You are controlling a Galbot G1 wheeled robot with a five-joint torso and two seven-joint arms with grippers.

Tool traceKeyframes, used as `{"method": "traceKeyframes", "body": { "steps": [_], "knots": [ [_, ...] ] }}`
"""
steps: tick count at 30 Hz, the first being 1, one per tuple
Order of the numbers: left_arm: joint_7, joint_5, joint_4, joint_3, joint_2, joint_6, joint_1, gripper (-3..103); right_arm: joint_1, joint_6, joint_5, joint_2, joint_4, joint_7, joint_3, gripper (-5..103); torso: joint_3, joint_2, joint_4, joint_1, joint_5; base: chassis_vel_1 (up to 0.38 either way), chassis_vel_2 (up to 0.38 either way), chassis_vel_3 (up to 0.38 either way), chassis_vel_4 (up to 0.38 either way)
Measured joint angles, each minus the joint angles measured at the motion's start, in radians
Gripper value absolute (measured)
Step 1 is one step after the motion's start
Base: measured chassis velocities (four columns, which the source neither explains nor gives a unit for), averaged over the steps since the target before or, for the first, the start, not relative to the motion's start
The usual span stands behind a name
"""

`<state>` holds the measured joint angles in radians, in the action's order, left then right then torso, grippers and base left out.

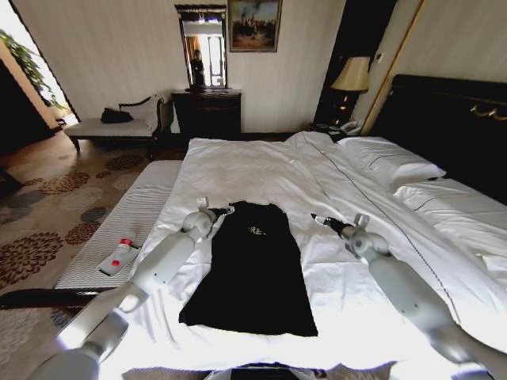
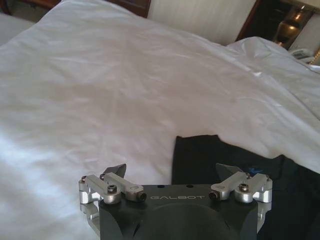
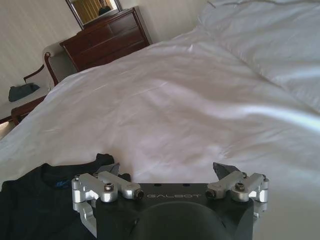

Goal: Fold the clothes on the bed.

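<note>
Black T-shirt [image 1: 253, 273] lies folded into a long strip on the white bed [image 1: 261, 170], collar toward twelve o'clock; the left gripper [image 1: 225, 210] reaches in from seven o'clock, fingers spread wide, just beside the collar's corner; the right gripper [image 1: 319, 218] stretches in from five o'clock, likewise agape, near the other side; chest lettering is partly folded under, only "RE." readable.

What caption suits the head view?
Both open pincers, left and right, flank the collar end of a black T-shirt on the white bed.
</note>
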<state>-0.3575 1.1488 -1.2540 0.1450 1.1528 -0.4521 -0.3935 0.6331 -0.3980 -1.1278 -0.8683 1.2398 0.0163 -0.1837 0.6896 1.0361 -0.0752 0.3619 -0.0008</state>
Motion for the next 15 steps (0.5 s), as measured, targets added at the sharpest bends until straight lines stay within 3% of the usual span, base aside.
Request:
{"method": "traceKeyframes", "body": {
  "steps": [5,10,15],
  "knots": [
    [0.085,0.044,0.07,-0.043,0.006,-0.049,0.006,100,-0.059,-0.097,-0.106,-0.043,-0.063,-0.027,0.007,100,0.0,0.0,-0.0004,0.0,0.0001,0.0,0.0,0.0,0.0],
    [0.158,0.074,0.106,-0.058,0.016,-0.061,0.024,100,-0.091,-0.162,-0.15,-0.065,-0.102,-0.05,0.014,100,0.0,0.0,-0.0007,0.0,0.0001,0.0,0.0,0.0,0.0],
    [0.303,0.08,0.206,-0.088,0.046,-0.068,0.05,100,-0.167,-0.192,-0.156,-0.118,-0.215,-0.053,0.048,100,0.0,0.0,-0.0006,0.0,0.0002,0.0,0.0,0.0,0.0]
  ]
}}
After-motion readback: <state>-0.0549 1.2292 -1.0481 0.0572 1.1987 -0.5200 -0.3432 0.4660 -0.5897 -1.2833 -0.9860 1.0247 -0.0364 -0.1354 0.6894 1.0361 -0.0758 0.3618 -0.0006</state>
